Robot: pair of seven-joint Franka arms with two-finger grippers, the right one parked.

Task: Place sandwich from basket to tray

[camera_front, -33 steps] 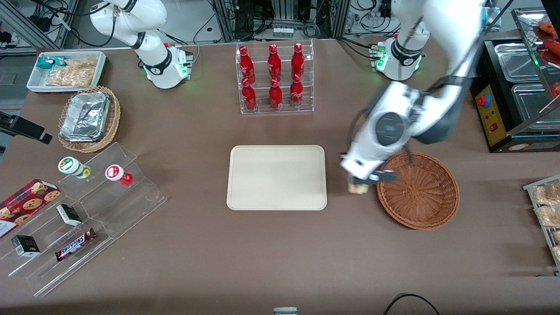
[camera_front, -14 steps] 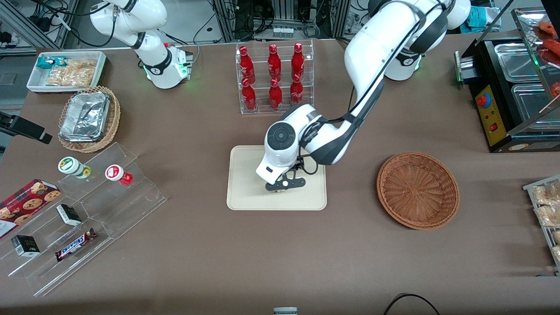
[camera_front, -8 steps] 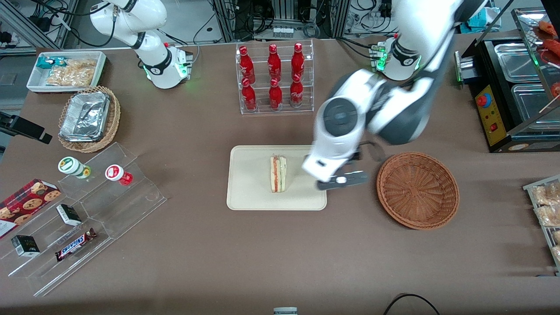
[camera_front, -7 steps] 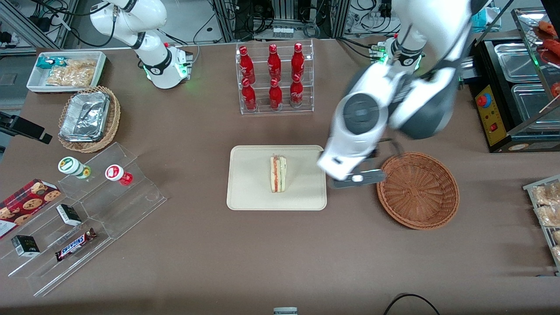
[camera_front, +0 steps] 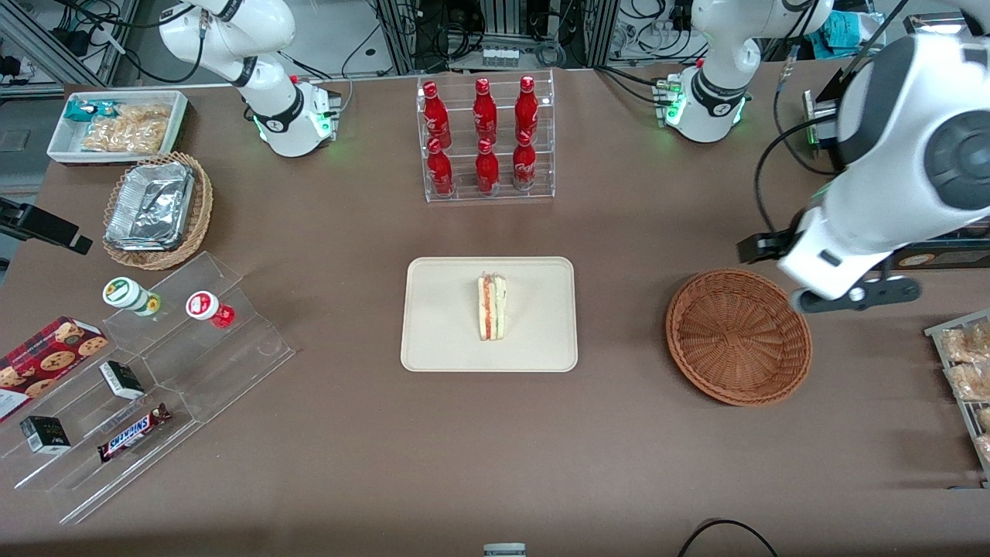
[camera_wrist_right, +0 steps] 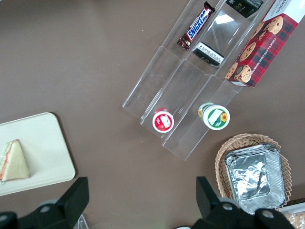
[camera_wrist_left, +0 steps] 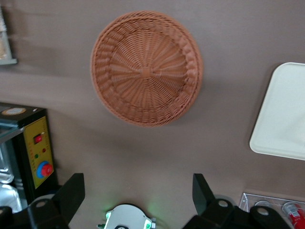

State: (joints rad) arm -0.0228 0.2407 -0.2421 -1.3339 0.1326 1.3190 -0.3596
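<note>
While the sandwich (camera_front: 492, 308) lies on its side near the middle of the tray (camera_front: 441, 340), the left arm's gripper (camera_wrist_left: 138, 198) hangs high above the table with its fingers (camera_wrist_left: 71, 193) spread wide and nothing between them, well apart from tray and sandwich alike. Seen from the front, the gripper (camera_front: 851, 295) hovers just beside the rim of the basket (camera_front: 739, 337), toward the working arm's end of the table. The left wrist camera looks straight down past the fingertips into the basket (camera_wrist_left: 146, 67), which holds nothing, and catches only one end of the tray (camera_wrist_left: 283, 117); the sandwich does not show there at all. The right wrist camera gives the sandwich (camera_wrist_right: 13, 161) as a pale wedge on the tray (camera_wrist_right: 43, 143), with the red filling along one edge. Counting what I can see from the front: one sandwich, one tray, one reddish basket, and six red bottles (camera_front: 484, 104) standing in a clear rack (camera_front: 487, 193) farther from the front camera than the tray.
</note>
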